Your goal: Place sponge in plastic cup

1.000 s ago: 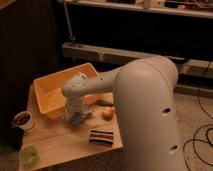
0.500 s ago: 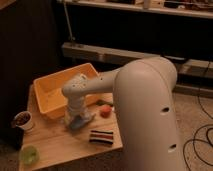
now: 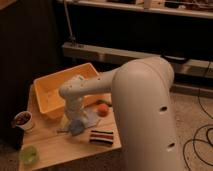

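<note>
One sponge (image 3: 76,128) — end effector (image 3: 74,120) (above it).

Dim lab or workshop corner
Loose cables (image 3: 198,141) trail over a speckled floor (image 3: 192,107). A long metal shelf (image 3: 95,53) runs along the dark back wall. A small wooden table (image 3: 55,146) carries a yellow bin (image 3: 46,92), and the robot's gripper (image 3: 74,122) hangs low over the table, just in front of the bin, fingers spread.
</note>
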